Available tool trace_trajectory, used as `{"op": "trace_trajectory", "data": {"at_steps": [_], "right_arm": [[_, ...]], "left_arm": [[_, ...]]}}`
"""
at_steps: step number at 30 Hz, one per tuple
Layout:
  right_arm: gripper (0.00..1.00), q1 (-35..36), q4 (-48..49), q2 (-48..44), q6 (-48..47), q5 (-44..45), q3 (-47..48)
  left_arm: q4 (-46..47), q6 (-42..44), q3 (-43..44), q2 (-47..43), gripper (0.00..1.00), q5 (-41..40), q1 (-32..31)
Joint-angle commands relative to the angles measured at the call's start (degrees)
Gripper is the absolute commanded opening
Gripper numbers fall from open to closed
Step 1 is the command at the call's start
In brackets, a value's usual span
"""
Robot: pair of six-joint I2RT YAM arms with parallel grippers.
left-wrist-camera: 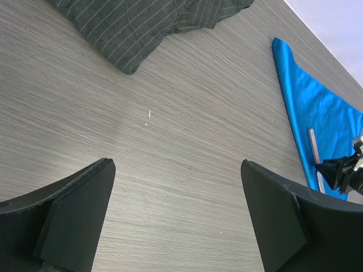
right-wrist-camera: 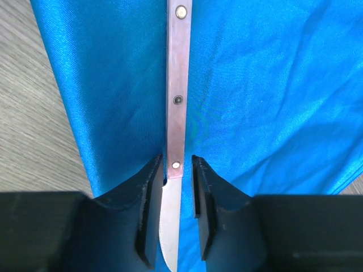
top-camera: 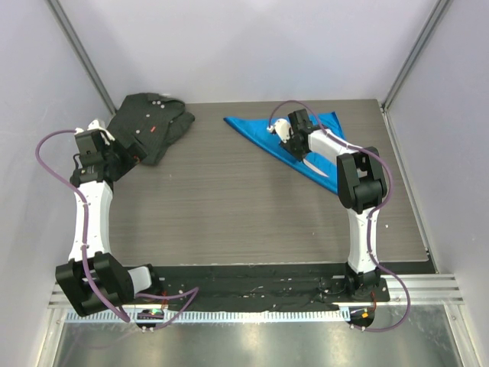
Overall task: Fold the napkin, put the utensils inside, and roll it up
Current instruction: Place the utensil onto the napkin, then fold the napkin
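I have the bright blue, slightly shiny cloth napkin (top-camera: 252, 130) lying folded into a flat triangle at the far right of the grey wood-grain table (top-camera: 229, 206). The slim table knife with the pale pinkish riveted handle and silver pointed blade (right-wrist-camera: 177, 85) lies straight along it, close to the folded edge. My right gripper (right-wrist-camera: 177, 161) is down over the knife where handle meets blade, one finger on each side. The jaws are drawn in to barely wider than the knife, with a thin strip of blue showing on either side, so it is not pinched. My left gripper (left-wrist-camera: 176, 164) hangs wide open and holds nothing, over bare table near the crumpled dark grey-black striped shirt (top-camera: 153, 126) at the far left.
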Motion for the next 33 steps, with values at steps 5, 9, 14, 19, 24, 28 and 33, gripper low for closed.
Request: {"op": "trace_trajectory", "data": {"at_steps": [5,9,14,19,24,28,33], "right_arm": [[0.36,-0.01,3.64,-3.48,2.49,5.76,1.28],[0.36,0.08,6.82,-6.55,7.67,5.69,0.23],[0.37,1.57,10.78,-9.73,12.6,2.61,-4.25],[0.37,4.38,11.48,-8.94,12.78,3.74,-7.42],[0.37,7.19,13.07,-7.36,12.25,5.15,-8.92],[0.38,8.17,13.68,-5.95,11.81,6.56,-8.22],[0.39,8.87,13.59,-3.49,11.11,7.0,-6.02]], "left_arm": [[2.4,-0.5,-0.25,-0.26,1.0,1.03,0.36],[2.4,-0.5,-0.34,-0.43,1.0,1.21,0.36],[2.4,-0.59,-0.42,-0.52,1.0,1.3,0.36],[2.41,-0.68,-0.42,-0.26,1.0,1.47,0.27],[2.49,-0.68,-0.42,-0.26,1.0,1.38,0.27],[2.41,-0.59,-0.34,-0.17,1.0,1.38,0.36],[2.32,-0.59,-0.25,-0.26,1.0,1.3,0.27]]}}
